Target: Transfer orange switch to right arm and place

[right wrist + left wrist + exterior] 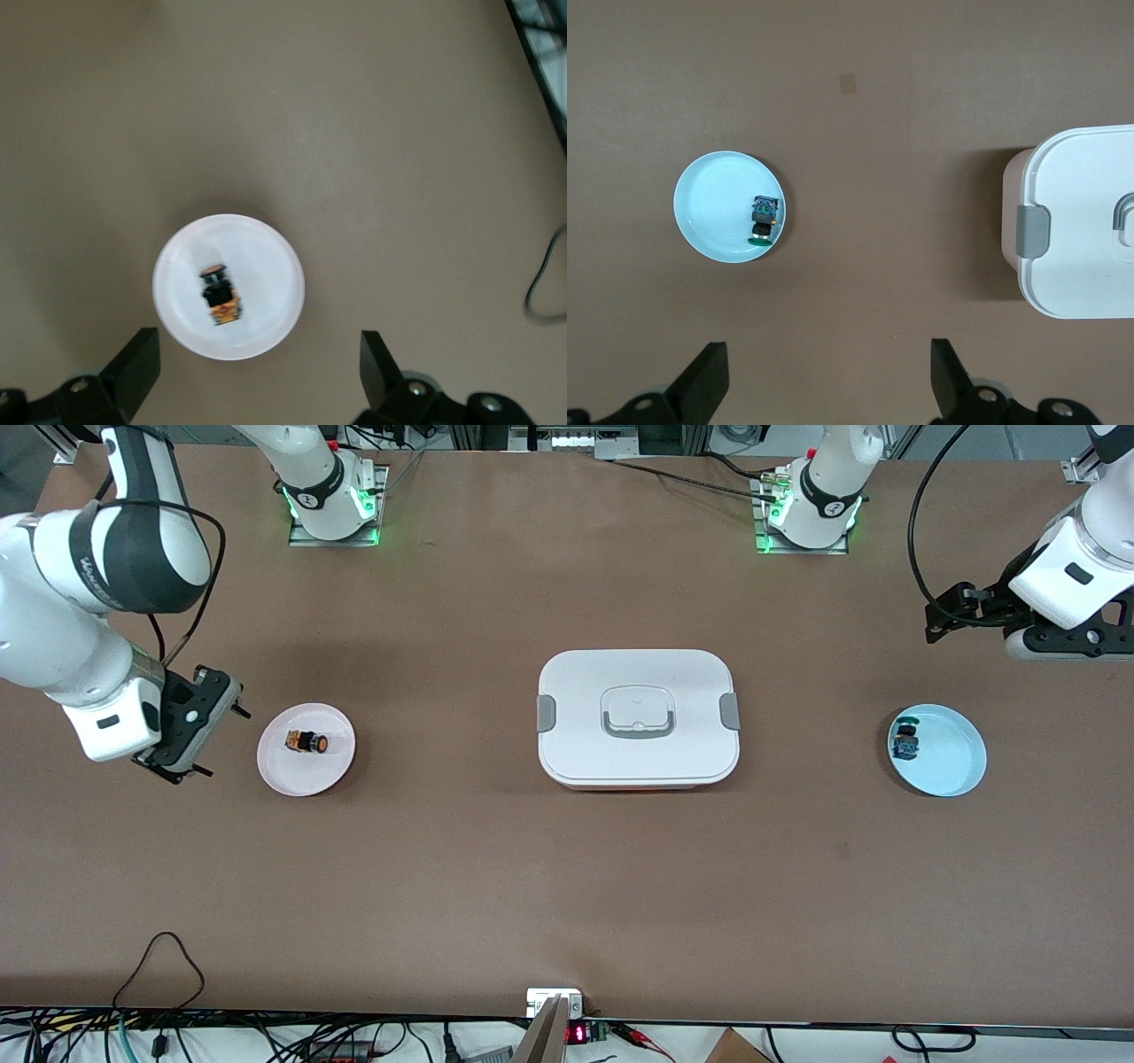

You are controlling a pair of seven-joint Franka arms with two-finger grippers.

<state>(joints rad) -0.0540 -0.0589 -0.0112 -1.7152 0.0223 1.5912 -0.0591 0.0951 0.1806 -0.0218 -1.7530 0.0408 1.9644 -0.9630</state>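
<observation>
The orange switch [306, 741] lies on its side on a pale pink plate [306, 779] toward the right arm's end of the table. My right gripper [226, 742] hangs open and empty just beside that plate, toward the table's end. In the right wrist view the switch [220, 295] and plate [266, 266] show just ahead of the open right gripper [258, 336]. My left gripper [930, 622] is open and empty, up over bare table near the left arm's end. In the left wrist view the left gripper [829, 347] holds nothing.
A closed white lunch box [638, 717] with grey clips sits mid-table, also in the left wrist view [1081, 235]. A light blue plate [952, 757] toward the left arm's end holds a blue-green switch [905, 741]; plate [713, 199] and switch [764, 220] show in the left wrist view.
</observation>
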